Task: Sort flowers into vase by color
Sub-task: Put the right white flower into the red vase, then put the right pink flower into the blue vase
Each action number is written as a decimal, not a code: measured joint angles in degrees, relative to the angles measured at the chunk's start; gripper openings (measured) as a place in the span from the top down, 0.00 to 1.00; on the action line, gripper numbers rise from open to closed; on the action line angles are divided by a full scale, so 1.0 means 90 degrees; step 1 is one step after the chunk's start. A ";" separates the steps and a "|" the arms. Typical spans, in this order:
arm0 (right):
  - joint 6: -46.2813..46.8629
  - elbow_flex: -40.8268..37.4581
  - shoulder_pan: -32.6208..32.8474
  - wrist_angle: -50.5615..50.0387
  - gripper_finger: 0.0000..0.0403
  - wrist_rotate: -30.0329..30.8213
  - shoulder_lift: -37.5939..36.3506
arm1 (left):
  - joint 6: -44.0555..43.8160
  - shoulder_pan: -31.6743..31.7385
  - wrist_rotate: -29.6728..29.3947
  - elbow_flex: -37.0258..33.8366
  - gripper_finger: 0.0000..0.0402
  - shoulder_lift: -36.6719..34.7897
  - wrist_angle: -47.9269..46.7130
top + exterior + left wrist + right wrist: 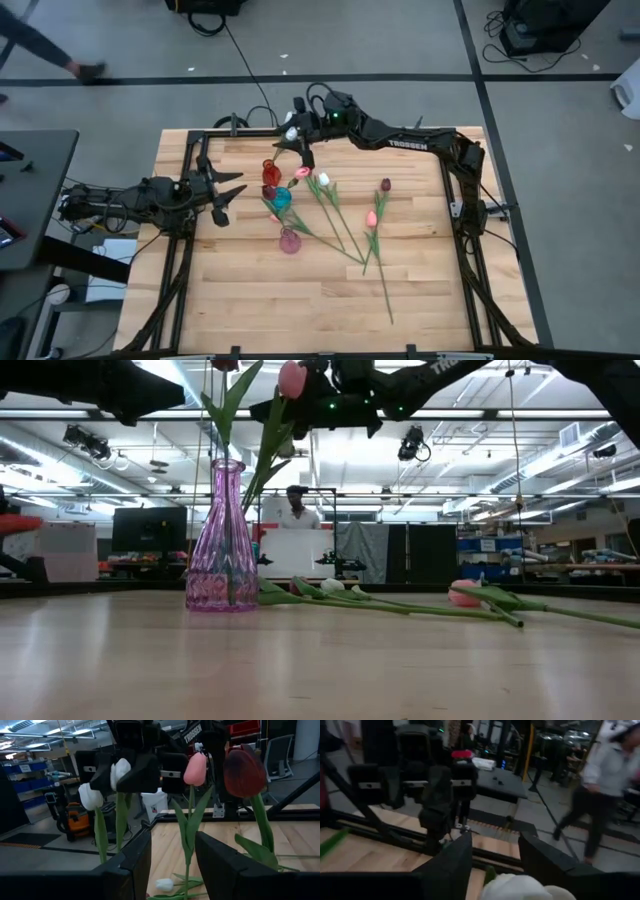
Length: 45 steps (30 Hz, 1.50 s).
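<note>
Three vases stand in a row left of the table's middle: red (270,172), teal (282,198) and pink (289,241). Upright in them are a pink tulip (195,769), a maroon one (245,772) and two white ones (90,796). Several more tulips (345,225) lie flat on the wood to their right. My right gripper (298,148) hangs level over the far side of the vases, open, with a white tulip's head (520,887) between its fingers. My left gripper (232,196) waits open at the table's left, pointing at the vases. My right gripper stands open around the upright white tulip's head (120,772), coming at it level from the right. Whether either finger touches the head, I cannot tell. The tulip's stem (120,820) runs down into the red vase.
In the low view the pink vase (222,540) stands nearest, with lying stems (400,603) stretching to the right behind it. The near half of the table (300,310) is bare wood. A person (600,795) walks past beyond the table's left side.
</note>
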 joint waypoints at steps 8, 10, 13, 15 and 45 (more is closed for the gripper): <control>0.0167 0.0002 0.0001 -0.0029 0.41 0.0127 0.0102 | 0.0007 0.0000 -0.0001 0.0000 0.61 0.0000 -0.0005; 0.0188 0.0005 -0.0013 -0.0236 0.38 0.0127 0.0053 | 0.0010 0.0000 0.0000 0.0000 0.61 0.0000 -0.0007; 0.0094 0.0004 -0.0072 -0.0836 0.34 0.0124 -0.0076 | 0.0002 0.0000 -0.0001 -0.0001 0.61 0.0000 -0.0012; -0.0006 0.0002 -0.0109 -0.1113 0.30 0.0124 -0.0157 | 0.0006 0.0000 -0.0002 -0.0001 0.61 0.0000 -0.0019; -0.0332 -0.1416 -0.0086 -0.3450 0.29 0.2384 -0.2980 | 0.0027 -0.0010 0.0240 0.0000 0.61 -0.0002 -0.0306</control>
